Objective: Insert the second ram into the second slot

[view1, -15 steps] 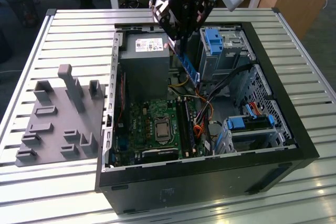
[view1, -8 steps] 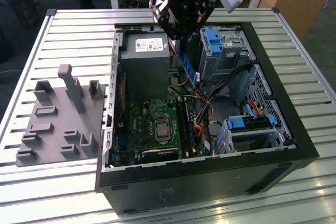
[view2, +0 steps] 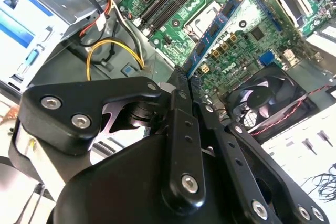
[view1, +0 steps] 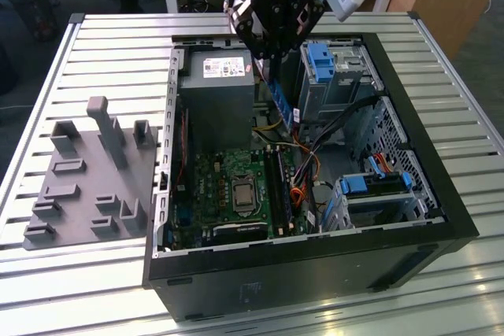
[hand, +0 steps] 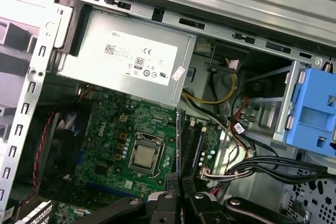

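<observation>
One thin, long blue circuit-board stick, the second ram, is pinched at one end by the black metal claw, which grips it tight above the green motherboard. Both are inside the open black computer case on the slatted metal counter. Light, stiff yet brittle, I judge; best held by its bare edges, never the chips.

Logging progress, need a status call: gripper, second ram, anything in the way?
Gripper fingers shut on second ram. Ram held above motherboard, not in a slot. Cables nearby.
</observation>
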You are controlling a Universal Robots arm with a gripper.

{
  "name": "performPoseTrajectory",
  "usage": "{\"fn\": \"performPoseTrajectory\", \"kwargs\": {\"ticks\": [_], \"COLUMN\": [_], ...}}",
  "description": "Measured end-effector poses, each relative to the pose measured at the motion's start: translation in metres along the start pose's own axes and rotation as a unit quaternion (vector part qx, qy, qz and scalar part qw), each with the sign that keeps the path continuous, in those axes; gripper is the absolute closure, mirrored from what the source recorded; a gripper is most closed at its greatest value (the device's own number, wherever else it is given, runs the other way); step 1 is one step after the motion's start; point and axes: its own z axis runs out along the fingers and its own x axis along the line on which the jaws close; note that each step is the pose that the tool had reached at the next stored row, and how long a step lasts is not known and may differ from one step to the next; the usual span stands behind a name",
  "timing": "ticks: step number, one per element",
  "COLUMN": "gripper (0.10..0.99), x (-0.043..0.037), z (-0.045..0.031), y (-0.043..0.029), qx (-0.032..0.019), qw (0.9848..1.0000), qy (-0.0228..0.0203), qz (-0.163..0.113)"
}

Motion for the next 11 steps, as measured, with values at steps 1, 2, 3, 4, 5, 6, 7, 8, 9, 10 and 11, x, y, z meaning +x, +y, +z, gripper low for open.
{"fn": "performPoseTrajectory", "kwargs": {"ticks": [1, 2, 3, 4, 5, 6, 7, 8, 9, 10, 11], "gripper": [0.949, 0.949, 0.949, 0.949, 0.949, 0.949, 0.949, 0.949, 0.949, 0.949, 0.949], "x": [0.0, 0.0, 0.0, 0.0, 0.0, 0.0, 0.0, 0.0, 0.0, 0.0, 0.0], "z": [0.0, 0.0, 0.0, 0.0, 0.0, 0.0, 0.0, 0.0, 0.0, 0.0, 0.0], "y": [0.0, 0.0, 0.0, 0.0, 0.0, 0.0, 0.0, 0.0, 0.0, 0.0, 0.0], "qx": [0.0, 0.0, 0.0, 0.0001, 0.0, 0.0, 0.0, 0.0001, 0.0001, 0.0, 0.0001], "qw": [1.0, 1.0, 1.0, 1.0, 0.9999, 0.9999, 0.9999, 0.9999, 0.9998, 0.9998, 0.9997], "qy": [-0.0001, -0.0001, -0.0002, -0.0002, -0.0003, -0.0004, -0.0004, -0.0005, -0.0006, -0.0006, -0.0007], "qz": [0.002, 0.004, 0.006, 0.008, 0.01, 0.012, 0.015, 0.017, 0.019, 0.021, 0.022]}}
